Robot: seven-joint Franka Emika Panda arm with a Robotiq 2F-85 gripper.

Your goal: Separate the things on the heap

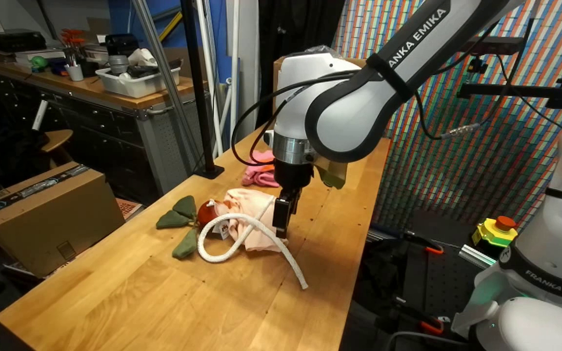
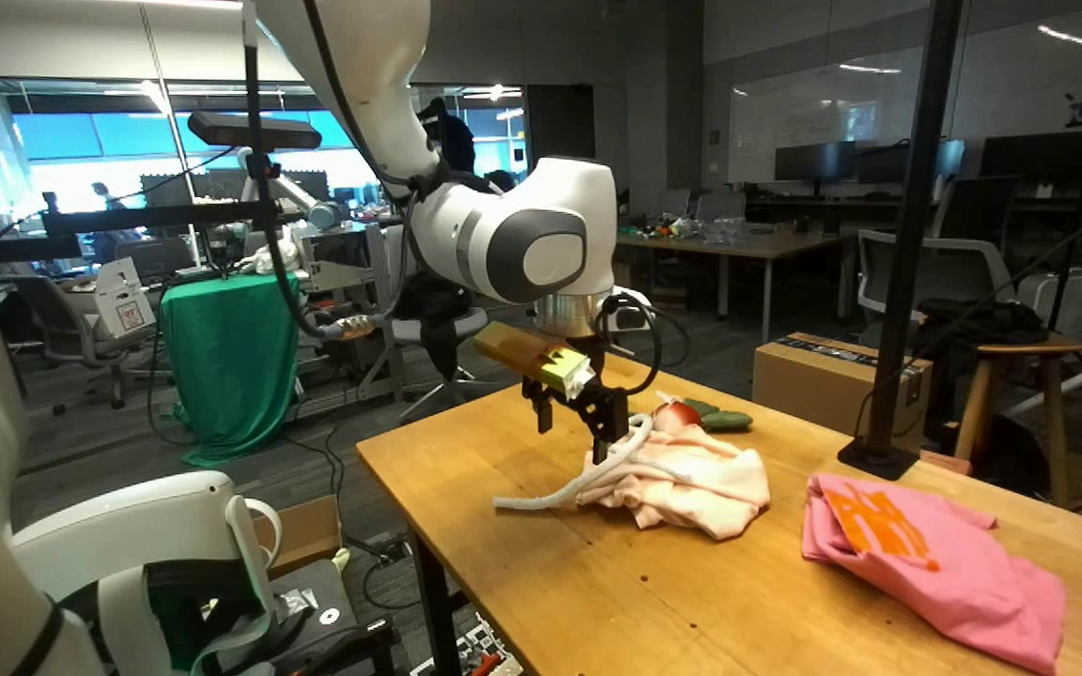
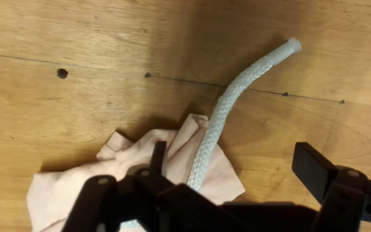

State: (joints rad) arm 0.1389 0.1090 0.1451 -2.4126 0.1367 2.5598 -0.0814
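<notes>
The heap on the wooden table holds a peach cloth (image 1: 261,241) (image 2: 710,479) (image 3: 76,187) with a white braided rope (image 1: 295,268) (image 2: 555,499) (image 3: 221,111) looped over it. A red round thing (image 1: 207,213) (image 2: 675,415) with green leaf-like parts (image 1: 176,219) (image 2: 726,421) and a white tag lies against the cloth, partly covered by cloth and rope. My gripper (image 1: 284,224) (image 2: 573,437) (image 3: 230,154) points down at the heap's edge. It is open. In the wrist view the rope and a cloth corner show between its fingers, with one finger over the cloth and one over bare wood.
A folded pink cloth (image 1: 261,170) (image 2: 935,563) with an orange print lies apart from the heap. A black post (image 1: 209,170) (image 2: 898,282) stands on the table's edge. A cardboard box (image 1: 47,219) (image 2: 785,385) is on the floor beside the table.
</notes>
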